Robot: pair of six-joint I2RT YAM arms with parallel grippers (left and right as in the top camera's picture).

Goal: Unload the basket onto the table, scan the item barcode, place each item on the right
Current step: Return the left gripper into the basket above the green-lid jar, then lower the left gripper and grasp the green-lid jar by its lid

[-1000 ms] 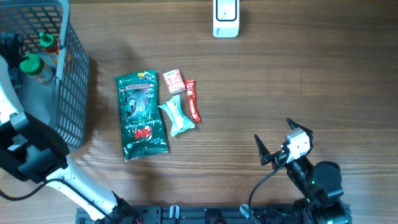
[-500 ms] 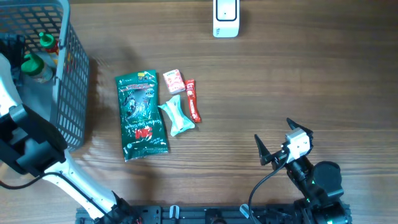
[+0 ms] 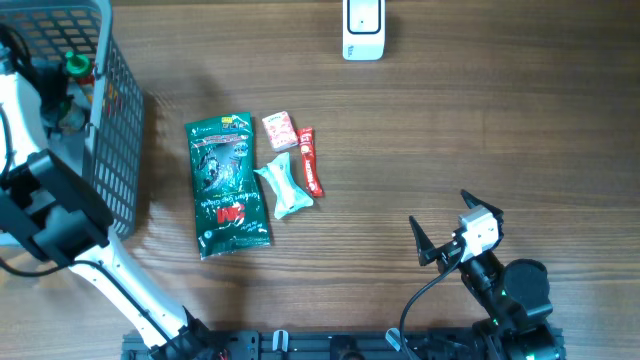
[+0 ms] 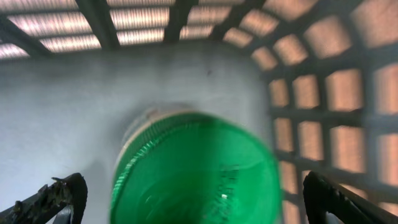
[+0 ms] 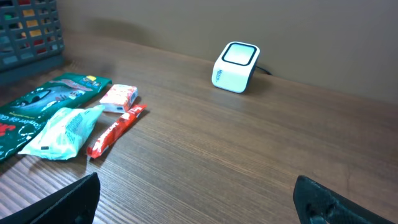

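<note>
A bottle's green cap [image 4: 196, 171] fills the left wrist view, blurred and close, standing in the grey mesh basket [image 3: 120, 150]. My left gripper [image 4: 196, 202] is open, with one fingertip on each side of the cap and apart from it. From overhead, the left gripper [image 3: 58, 105] reaches down into the basket and covers that bottle. The white barcode scanner [image 3: 362, 30] [image 5: 236, 66] stands at the far middle of the table. My right gripper [image 3: 445, 222] [image 5: 196, 205] hovers open over bare wood at the near right, holding nothing.
A second green-capped bottle [image 3: 75, 66] stands in the basket. On the table lie a green bag [image 3: 228, 185], a pink packet [image 3: 279, 130], a red stick pack [image 3: 310, 160] and a pale teal pouch [image 3: 284, 187]. The basket wall [image 4: 323, 93] is close on the left gripper's right.
My left arm has pushed farther into the basket and now hides the nearer green-capped bottle from overhead. The right arm and the table items have not moved.
</note>
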